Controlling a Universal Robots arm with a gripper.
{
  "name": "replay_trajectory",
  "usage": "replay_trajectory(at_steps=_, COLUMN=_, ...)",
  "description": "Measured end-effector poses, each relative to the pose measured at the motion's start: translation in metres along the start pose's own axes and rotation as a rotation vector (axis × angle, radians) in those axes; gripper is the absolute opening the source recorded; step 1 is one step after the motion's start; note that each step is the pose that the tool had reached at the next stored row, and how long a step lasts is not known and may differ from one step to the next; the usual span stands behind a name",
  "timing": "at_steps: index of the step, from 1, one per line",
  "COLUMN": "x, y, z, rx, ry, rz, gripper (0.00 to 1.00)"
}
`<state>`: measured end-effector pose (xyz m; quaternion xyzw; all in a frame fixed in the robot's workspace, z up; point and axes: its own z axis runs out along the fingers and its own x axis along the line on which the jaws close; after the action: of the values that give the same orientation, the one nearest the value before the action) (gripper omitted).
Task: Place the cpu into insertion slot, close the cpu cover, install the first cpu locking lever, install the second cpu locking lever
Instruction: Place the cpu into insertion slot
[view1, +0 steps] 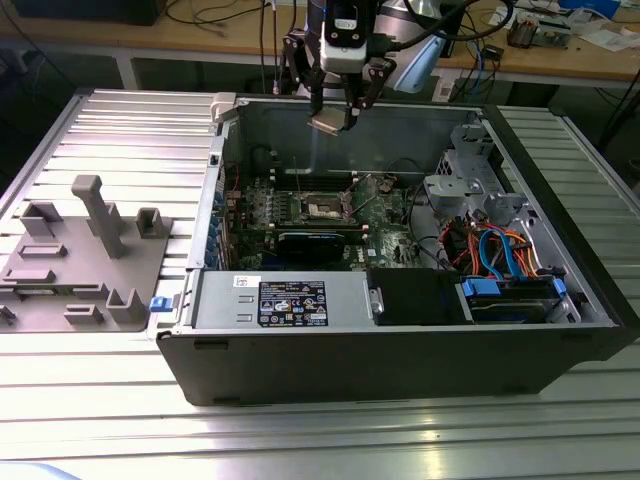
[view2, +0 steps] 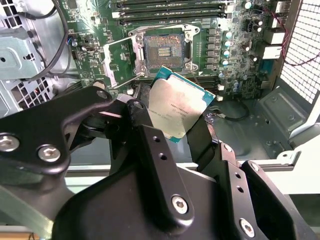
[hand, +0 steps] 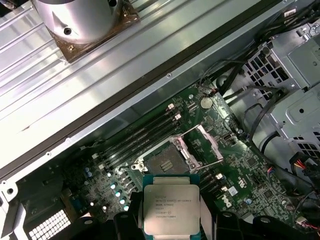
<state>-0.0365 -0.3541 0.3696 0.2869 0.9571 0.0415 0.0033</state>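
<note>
A ribbed aluminium table (view1: 110, 130) carries an open computer case (view1: 400, 350) lying on its side, with a grey moulded fixture tray (view1: 80, 260) just beside it on the exterior view's left. Behind the table runs a wooden worktop (view1: 200, 40) strewn with cables and small parts.

The hand (view1: 333, 115) hangs above the far wall of the case, well clear of the green motherboard (view1: 385, 215) below. Its dark fingers (view2: 145, 135) are clenched on opposite edges of the cpu (view1: 328, 122), which sits tilted in the exterior view. In both wrist views the chip's silvery metal top (view2: 175, 112) (hand: 171, 205) faces the camera, with a thin green border around it.

The insertion slot (view2: 162, 51) lies bare on the motherboard, its contact field exposed inside the metal rim; it shows too in the first wrist view (hand: 165, 161) and the exterior view (view1: 322, 208). The cpu cover (view2: 117, 62) stands swung open at one side of the slot, not lying over it.

Inside the case, a labelled power supply (view1: 290, 300) fills the near edge. A drive cage (view1: 470, 180) with blue and orange cables (view1: 500, 250) occupies the exterior view's right.
</note>
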Motion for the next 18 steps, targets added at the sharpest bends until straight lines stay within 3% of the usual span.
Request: replay_trajectory(at_steps=18, x=0.0, y=0.0, z=0.0008, rx=-0.0009, ry=-0.0035, rz=0.043, gripper=0.54)
